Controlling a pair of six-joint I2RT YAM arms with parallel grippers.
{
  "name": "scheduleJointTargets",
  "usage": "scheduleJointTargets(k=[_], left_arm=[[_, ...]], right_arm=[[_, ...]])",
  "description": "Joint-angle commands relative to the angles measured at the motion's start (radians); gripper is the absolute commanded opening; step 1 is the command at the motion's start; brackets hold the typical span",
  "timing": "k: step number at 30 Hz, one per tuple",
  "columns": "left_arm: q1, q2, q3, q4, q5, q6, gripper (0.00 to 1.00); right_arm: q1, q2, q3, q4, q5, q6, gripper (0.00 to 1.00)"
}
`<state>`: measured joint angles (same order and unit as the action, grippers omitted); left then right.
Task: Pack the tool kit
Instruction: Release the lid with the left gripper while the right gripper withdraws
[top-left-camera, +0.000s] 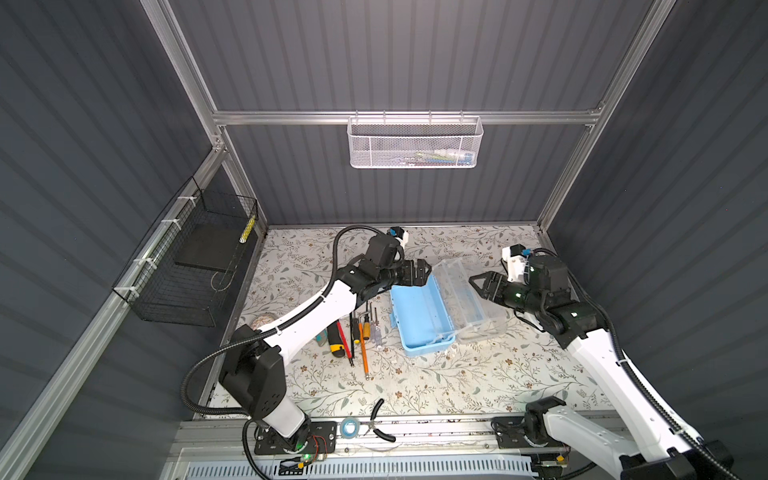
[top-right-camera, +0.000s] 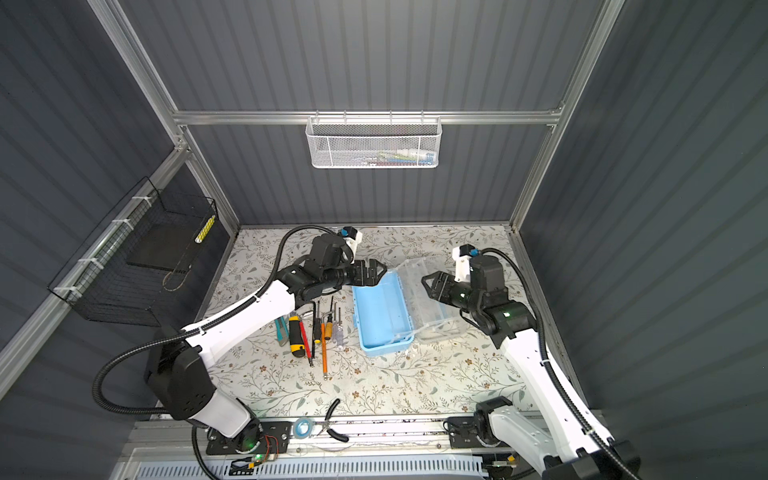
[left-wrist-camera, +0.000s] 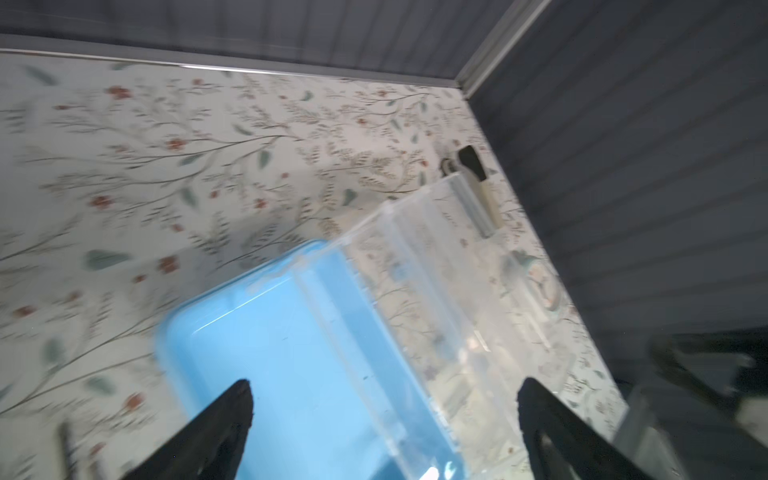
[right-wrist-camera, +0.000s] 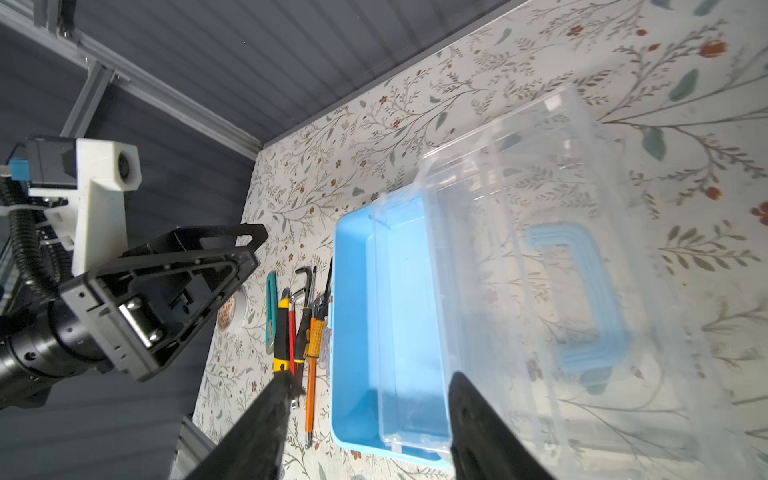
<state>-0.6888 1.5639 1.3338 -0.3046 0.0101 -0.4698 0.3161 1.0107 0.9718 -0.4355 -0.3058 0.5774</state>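
The tool box lies open on the floral table: a blue base (top-left-camera: 419, 316) (top-right-camera: 380, 316) (left-wrist-camera: 270, 332) (right-wrist-camera: 361, 311) with nothing in it, and a clear lid (top-left-camera: 484, 324) (top-right-camera: 436, 320) (left-wrist-camera: 436, 291) (right-wrist-camera: 519, 208) folded out to its right. A row of hand tools (top-left-camera: 357, 332) (top-right-camera: 318, 332) (right-wrist-camera: 299, 324) lies just left of the base. My left gripper (top-left-camera: 428, 269) (top-right-camera: 380, 268) (left-wrist-camera: 384, 384) hovers open over the base's far corner, holding nothing. Open and empty too, my right gripper (top-left-camera: 472, 283) (top-right-camera: 424, 280) (right-wrist-camera: 372, 376) hangs above the lid.
Black-handled pliers (top-left-camera: 380, 419) and a tape roll (top-left-camera: 349, 427) lie at the table's front edge. A round object (top-left-camera: 264, 322) sits half under the left arm. A black wire basket (top-left-camera: 187, 266) hangs on the left wall, a white mesh basket (top-left-camera: 415, 143) on the back rail.
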Motion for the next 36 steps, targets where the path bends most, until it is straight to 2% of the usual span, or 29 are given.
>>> scheduleJointTargets(k=[1,4,5,10,16,18,24,36], left_arm=[[0.019,-0.045,-0.019,-0.238,-0.317,0.032,1.00],[0.050,-0.080,-0.086,-0.338,-0.440,-0.002,1.00],[0.072,-0.090,-0.118,-0.364,-0.442,-0.029,1.00],[0.167,-0.199,-0.339,-0.300,-0.372,-0.145,0.97],[0.241,-0.310,-0.501,-0.209,-0.340,-0.242,0.85],[0.273,-0.317,-0.529,-0.193,-0.320,-0.251,0.79],[0.354,-0.331,-0.584,-0.170,-0.296,-0.234,0.74],[0.482,-0.234,-0.629,-0.070,-0.231,-0.157,0.60]], right_arm=[[0.080,0.032,0.031,-0.018,0.123,-0.028,0.60],[0.137,0.056,0.039,-0.013,0.150,-0.025,0.60],[0.155,0.063,0.039,-0.007,0.156,-0.024,0.60],[0.206,0.099,0.039,0.010,0.158,-0.021,0.59],[0.223,0.149,0.019,0.041,0.131,-0.010,0.58],[0.225,0.158,0.011,0.041,0.125,-0.007,0.58],[0.226,0.176,-0.001,0.081,0.109,-0.005,0.57],[0.226,0.212,-0.005,0.106,0.103,-0.004,0.57]])
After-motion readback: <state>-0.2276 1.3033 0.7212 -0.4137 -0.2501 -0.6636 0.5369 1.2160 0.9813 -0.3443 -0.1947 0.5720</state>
